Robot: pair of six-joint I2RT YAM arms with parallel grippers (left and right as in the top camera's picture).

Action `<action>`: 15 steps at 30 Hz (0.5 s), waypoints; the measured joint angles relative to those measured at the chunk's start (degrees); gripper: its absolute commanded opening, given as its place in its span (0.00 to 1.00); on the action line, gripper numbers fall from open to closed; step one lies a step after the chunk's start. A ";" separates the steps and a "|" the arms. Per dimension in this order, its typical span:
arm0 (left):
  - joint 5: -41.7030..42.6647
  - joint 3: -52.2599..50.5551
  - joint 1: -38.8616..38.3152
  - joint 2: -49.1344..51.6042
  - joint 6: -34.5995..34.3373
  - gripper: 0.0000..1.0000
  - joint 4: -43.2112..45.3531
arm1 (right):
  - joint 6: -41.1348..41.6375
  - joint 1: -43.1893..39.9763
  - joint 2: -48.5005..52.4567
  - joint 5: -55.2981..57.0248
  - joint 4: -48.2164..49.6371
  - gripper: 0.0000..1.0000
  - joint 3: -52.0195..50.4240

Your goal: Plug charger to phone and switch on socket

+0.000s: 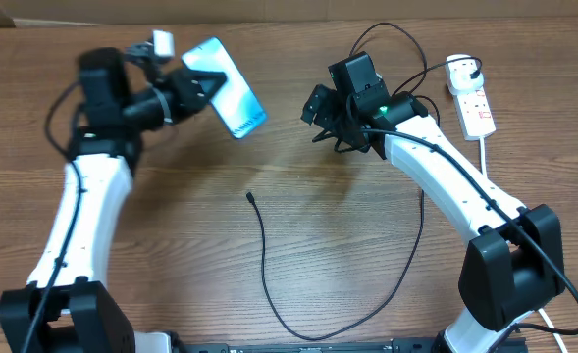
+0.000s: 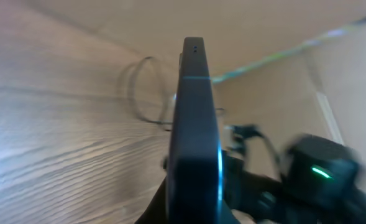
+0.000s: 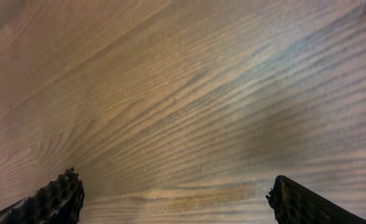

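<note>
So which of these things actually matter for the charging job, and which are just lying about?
Belongs to the job:
phone
charger
socket

Just lying about:
no stray items that I can make out; apart from the arms, only the wooden table

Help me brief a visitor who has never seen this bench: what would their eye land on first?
First the phone, its bright blue screen lit, held tilted at upper left by the left tool. Next the charger, a thin black cable looping across the middle with its tip lying loose. Then the right tool, open over the bare table, with the white socket at far right.
</note>
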 measured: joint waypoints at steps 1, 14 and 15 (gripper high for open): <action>3.69 0.52 1.57 0.00 0.63 0.04 0.17 | -0.11 0.00 0.00 0.24 0.35 0.95 0.00; 14.69 1.03 2.82 0.00 7.82 0.04 -1.16 | -0.46 0.00 0.00 1.11 1.05 0.95 0.00; 12.52 1.03 2.01 0.00 8.28 0.04 -2.08 | -0.44 0.00 0.00 1.14 0.72 0.95 0.00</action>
